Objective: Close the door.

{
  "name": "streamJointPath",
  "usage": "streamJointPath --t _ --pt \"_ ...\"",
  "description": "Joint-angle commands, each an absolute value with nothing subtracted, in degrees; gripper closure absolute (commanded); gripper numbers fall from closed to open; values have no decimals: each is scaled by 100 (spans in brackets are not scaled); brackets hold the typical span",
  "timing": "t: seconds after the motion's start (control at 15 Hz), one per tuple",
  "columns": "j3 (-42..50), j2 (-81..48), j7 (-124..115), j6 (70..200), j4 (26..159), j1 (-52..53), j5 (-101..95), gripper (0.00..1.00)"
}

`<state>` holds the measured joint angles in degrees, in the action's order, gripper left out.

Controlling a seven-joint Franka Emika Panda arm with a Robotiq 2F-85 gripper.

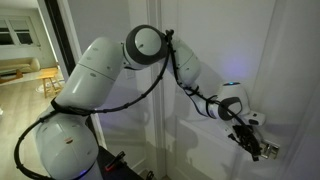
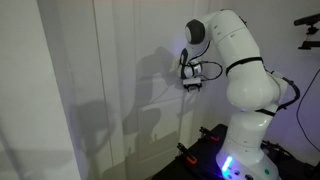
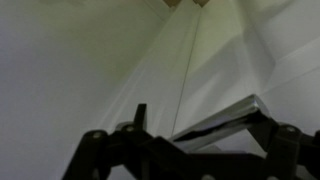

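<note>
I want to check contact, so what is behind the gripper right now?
The white panelled door stands right behind the gripper. The gripper itself covers that patch, so whether it touches the door cannot be told.

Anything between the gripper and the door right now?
A metal door handle. The gripper sits right up at the door in both exterior views. The wrist view shows the handle and white door surface ahead, with the jaws apart. Whether it is touching can't be told.
</note>
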<state>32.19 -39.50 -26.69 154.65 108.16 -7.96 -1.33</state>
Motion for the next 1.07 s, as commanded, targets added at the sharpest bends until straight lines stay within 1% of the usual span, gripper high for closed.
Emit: streamJointPath --t 0.0,0.2,0.47,0.53,0.73,1.0 --pt "3030 -2577 -1988 16130 11869 -892 239 0" --pt "2821 -1664 -1189 16429 12339 -1040 788 0" --pt "2412 -364 100 15995 12705 -1258 1947 0" --pt "2350 -1137 -610 16241 12274 -1416 1354 0" --pt "2232 -476 -187 16040 12543 -1466 1704 0" --pt "2219 -420 -181 16038 12665 -1458 1712 0"
